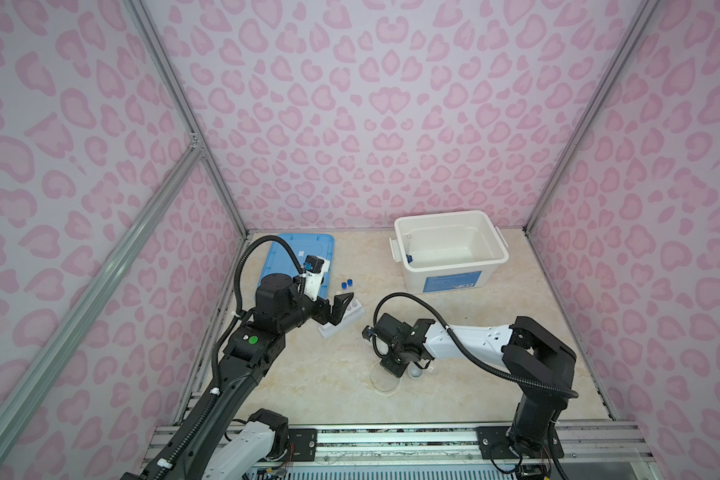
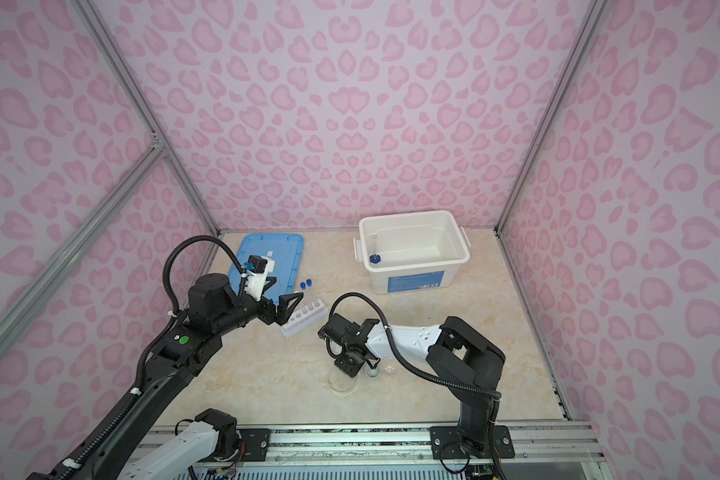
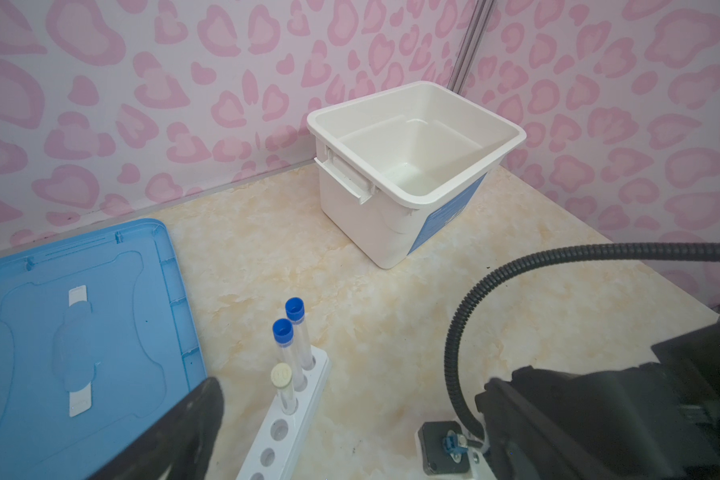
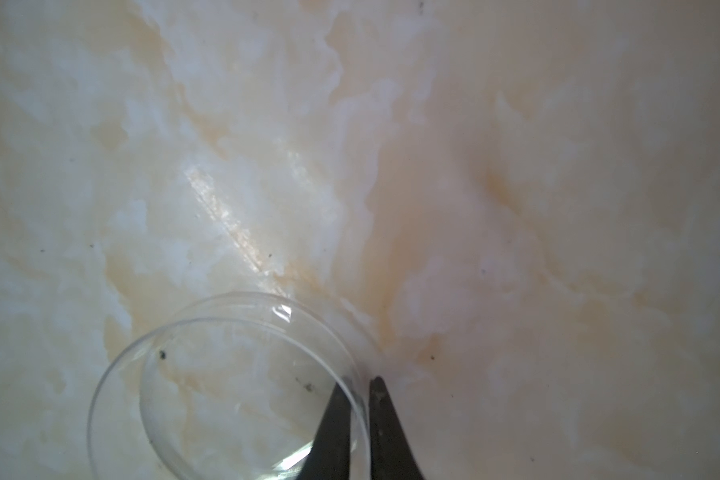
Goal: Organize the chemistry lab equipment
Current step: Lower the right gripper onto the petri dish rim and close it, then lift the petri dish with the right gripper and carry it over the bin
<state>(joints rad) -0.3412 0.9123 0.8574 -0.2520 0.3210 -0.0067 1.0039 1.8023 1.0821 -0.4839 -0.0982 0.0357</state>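
At front centre of glossy marble table | pinches thin rim of round clear petri dish in right gripper | leaves open room toward front edge | holds left gripper splayed near white six-hole rack.

A white bin is standing open near the worktop's far right corner, with a blue label showing on its front wall. A blue lid is lying flat at the far left corner, well apart from the bin, with a white strip showing on top. Pink heart-patterned walls are closing in three sides. Aluminium posts are rising from the far corners, and a metal rail is running along the near edge.
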